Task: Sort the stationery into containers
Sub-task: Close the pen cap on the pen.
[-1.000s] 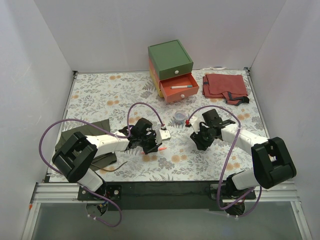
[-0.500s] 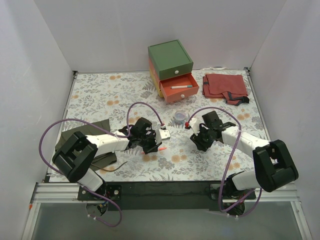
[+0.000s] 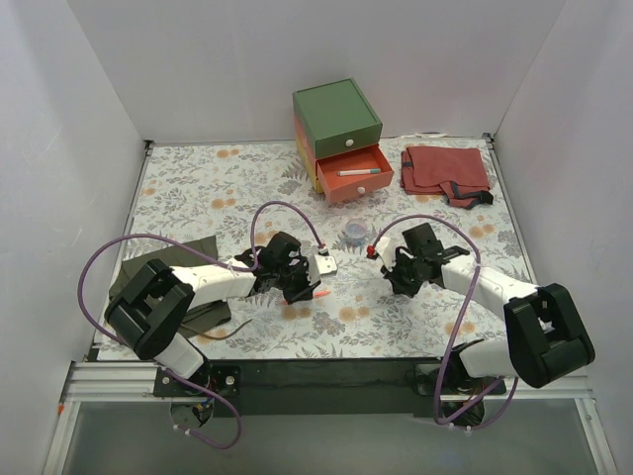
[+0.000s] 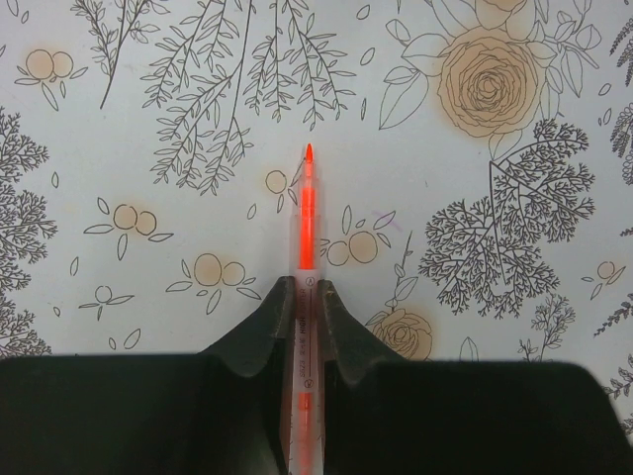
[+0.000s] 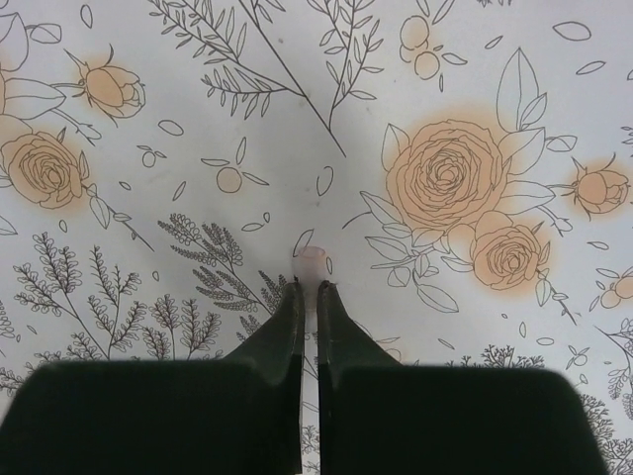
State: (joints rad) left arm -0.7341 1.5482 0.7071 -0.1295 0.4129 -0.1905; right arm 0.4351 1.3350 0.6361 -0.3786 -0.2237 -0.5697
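Note:
My left gripper [image 3: 309, 287] is shut on an orange-red marker [image 4: 308, 213], low over the floral mat. In the left wrist view the marker runs straight out between the fingertips of this gripper [image 4: 308, 289]. My right gripper [image 3: 382, 255] is shut on a small pale pink thing. In the right wrist view only the thing's pale pink end [image 5: 313, 263] shows at the tips of this gripper [image 5: 309, 289]. A grey-blue tape roll [image 3: 354, 233] lies between the arms. The drawer box [image 3: 336, 112] stands at the back. Its salmon drawer [image 3: 362, 187] is open with a white teal-tipped pen [image 3: 358, 172] inside.
A folded red cloth [image 3: 445, 168] lies at the back right beside the box. An olive-green cloth [image 3: 163, 269] lies under the left arm at the near left. White walls enclose the mat on three sides. Purple cables loop over both arms.
My right arm has shifted slightly, its gripper and the pink thing edging a little nearer. My left arm and the orange-red marker have not visibly moved.

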